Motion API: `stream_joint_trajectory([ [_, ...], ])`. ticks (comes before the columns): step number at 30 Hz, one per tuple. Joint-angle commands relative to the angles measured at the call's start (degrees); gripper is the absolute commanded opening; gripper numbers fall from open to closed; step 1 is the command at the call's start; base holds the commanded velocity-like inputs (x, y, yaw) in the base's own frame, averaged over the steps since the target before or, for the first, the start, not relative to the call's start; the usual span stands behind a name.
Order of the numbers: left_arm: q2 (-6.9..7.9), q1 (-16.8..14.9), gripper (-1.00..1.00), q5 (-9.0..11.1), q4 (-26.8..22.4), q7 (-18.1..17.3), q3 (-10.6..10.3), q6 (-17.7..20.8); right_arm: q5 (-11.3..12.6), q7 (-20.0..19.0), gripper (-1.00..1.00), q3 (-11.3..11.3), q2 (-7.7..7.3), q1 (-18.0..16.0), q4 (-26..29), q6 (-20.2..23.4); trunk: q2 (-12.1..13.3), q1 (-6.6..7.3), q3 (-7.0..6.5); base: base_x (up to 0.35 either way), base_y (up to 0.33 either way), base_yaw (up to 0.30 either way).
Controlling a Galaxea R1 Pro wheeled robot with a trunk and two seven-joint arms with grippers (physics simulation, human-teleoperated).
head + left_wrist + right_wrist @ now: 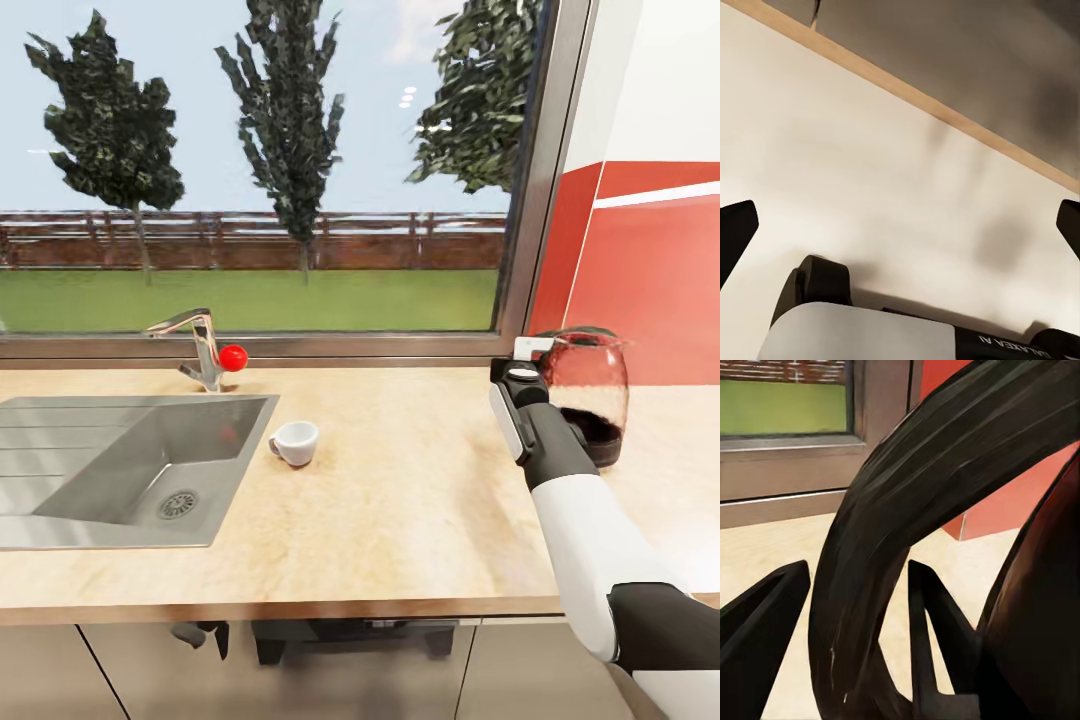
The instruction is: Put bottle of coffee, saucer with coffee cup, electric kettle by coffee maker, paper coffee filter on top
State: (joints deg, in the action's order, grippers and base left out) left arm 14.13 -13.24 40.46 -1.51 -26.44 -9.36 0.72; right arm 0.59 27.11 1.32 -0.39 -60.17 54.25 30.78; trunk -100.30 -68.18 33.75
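Kettle (590,400) partly hidden behind right arm, sink (60,470) cut off at edge

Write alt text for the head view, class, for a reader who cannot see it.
The robot's right arm reaches to a glass carafe at the countertop's right end, its tool at the handle. A white coffee cup stands upright beside the steel sink, under a window.

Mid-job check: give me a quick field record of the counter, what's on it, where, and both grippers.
counter: light wood countertop under the window
sink: steel basin set in at left, faucet behind it
coffee cup: white coffee cup upright on the countertop, right of the sink, no saucer under it
glass pot: dark-bottomed carafe at far right
right gripper: right gripper around the carafe's dark handle
left gripper: left gripper open, holding nothing
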Motion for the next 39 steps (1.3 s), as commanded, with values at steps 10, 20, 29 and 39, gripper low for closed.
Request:
stream_joint_trajectory([
  [10,0.02,0.0,1.0,0.6,0.0,-0.2,-0.5,0.1,0.2,0.2,-1.0,0.1,-0.05,0.0,0.1,0.3,0.4,0.23,-0.12,0.0,0.0,0.0],
  [20,0.02,0.0,1.0,0.6,0.0,-0.2,-0.5,0.1,0.2,0.1,-1.0,0.1,-0.01,0.0,0.1,0.3,4.4,2.42,-1.91,0.0,0.0,0.0],
  [29,0.02,0.0,1.0,0.6,0.0,-0.2,-0.5,0.1,0.3,-0.1,-1.0,0.2,0.04,0.0,0.4,0.3,8.0,4.4,-3.53,0.0,0.0,0.0],
  [39,0.02,0.0,1.0,0.6,0.0,-0.2,-0.5,0.1,0.2,-2.1,-1.0,2.0,0.04,0.0,2.9,0.4,12.0,6.59,-5.32,0.0,0.0,0.0],
])
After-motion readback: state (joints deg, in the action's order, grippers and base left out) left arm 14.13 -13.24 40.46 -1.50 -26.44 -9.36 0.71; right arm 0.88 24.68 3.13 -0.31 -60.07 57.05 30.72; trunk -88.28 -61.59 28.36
